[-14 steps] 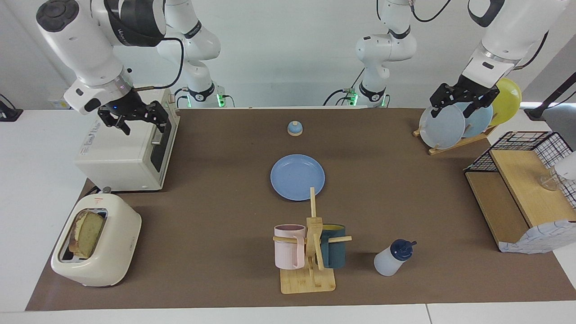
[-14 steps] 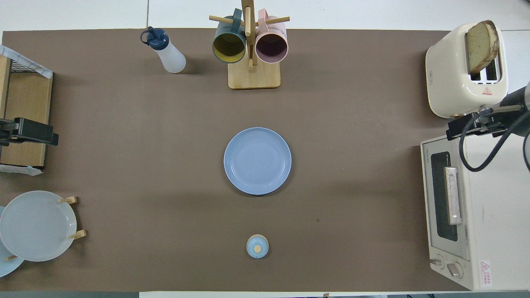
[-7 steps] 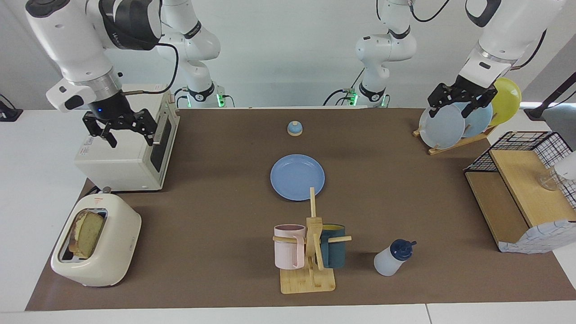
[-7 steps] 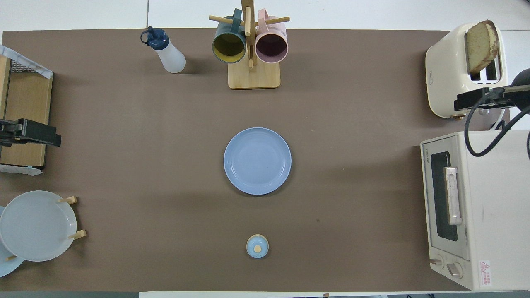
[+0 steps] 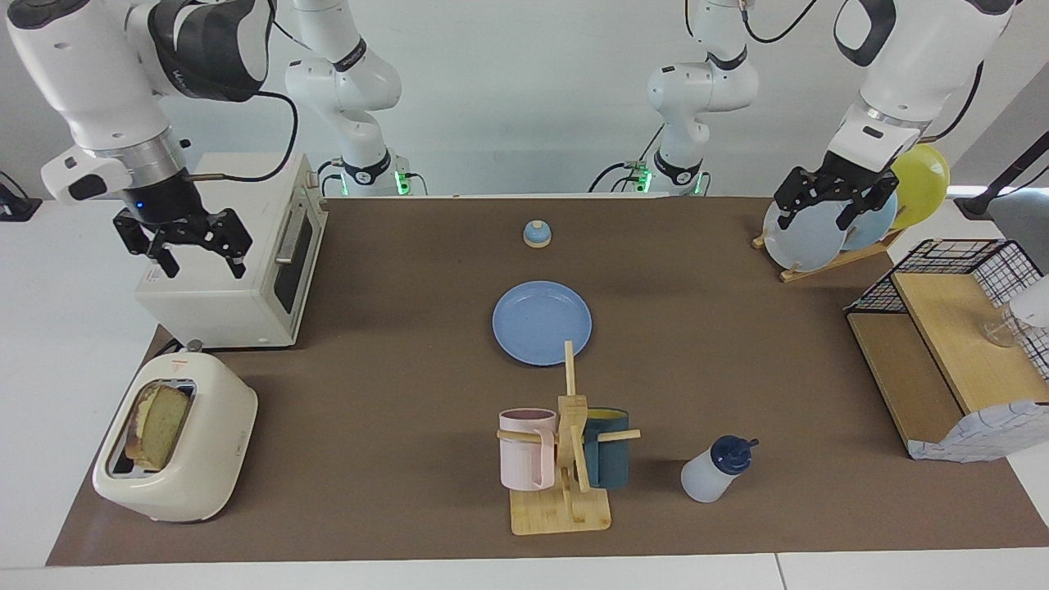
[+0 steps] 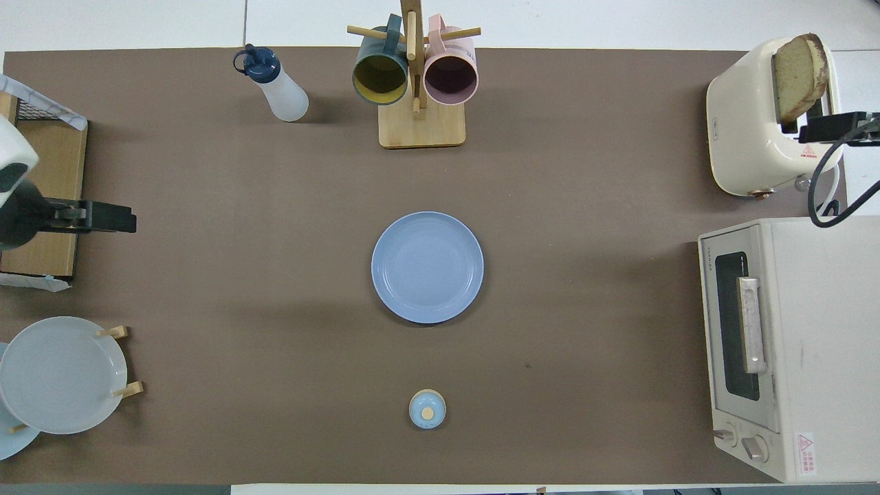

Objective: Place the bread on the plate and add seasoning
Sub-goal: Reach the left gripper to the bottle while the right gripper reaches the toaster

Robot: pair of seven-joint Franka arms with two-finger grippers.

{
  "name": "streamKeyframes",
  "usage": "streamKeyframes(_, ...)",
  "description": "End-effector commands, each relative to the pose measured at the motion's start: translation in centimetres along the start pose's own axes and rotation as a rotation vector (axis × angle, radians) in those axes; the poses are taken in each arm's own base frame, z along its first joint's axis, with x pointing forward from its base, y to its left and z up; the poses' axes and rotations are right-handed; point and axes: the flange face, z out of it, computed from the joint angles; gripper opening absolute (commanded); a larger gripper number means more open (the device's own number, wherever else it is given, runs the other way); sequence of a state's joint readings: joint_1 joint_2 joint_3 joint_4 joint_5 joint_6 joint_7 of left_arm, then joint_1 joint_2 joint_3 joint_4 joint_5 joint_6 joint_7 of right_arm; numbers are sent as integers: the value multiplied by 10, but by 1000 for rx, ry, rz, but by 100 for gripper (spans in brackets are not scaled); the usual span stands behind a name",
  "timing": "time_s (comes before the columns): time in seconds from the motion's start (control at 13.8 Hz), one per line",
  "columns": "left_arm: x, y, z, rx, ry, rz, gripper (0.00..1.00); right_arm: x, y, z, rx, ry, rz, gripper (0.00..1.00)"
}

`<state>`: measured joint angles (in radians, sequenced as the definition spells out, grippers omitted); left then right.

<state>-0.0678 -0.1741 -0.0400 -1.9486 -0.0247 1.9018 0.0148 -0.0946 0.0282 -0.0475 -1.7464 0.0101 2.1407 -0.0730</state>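
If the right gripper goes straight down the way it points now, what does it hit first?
Probably the toaster: the open right gripper hangs over its top, short of the bread, though depth is uncertain.

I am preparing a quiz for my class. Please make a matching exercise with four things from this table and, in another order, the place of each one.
Things:
1. bread
2. plate
3. seasoning
4. pink mug

Places:
A. hanging on the wooden mug rack
B. flat on the mat at the table's middle
C. standing in the toaster slot
D. on the mat beside the mug rack, toward the left arm's end

Pairs: 1-C, 2-B, 3-D, 4-A
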Motion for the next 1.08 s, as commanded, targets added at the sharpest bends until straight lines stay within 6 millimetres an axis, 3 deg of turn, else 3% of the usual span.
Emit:
streamKeyframes(0.0,-43,40,43,-1,80,12,100,-2,15,46,-27,108,-103,100)
streamKeyframes(0.07,-47,62,62,-12,98,25,100,2,17,65,-25,106,-145,100)
streamKeyframes(0.22,-49,72,97,-32,220,17,100,11,21,85,-30,137,-143,100)
streamKeyframes(0.36,-36,87,132,-53,289,30,100,18,22,111,-38,184,-106,100)
streamKeyframes(0.43,-30,97,145,-70,320,6,100,22,23,113,-43,199,-108,100)
streamKeyframes(0.65,-15,102,175,-106,394,-76,100,36,26,125,-45,208,-105,97)
streamKeyframes(0.94,39,107,193,-116,404,-111,100,40,29,125,-47,213,-102,57)
streamKeyframes(1.01,47,108,201,-114,401,-110,100,41,35,124,-50,208,-97,30)
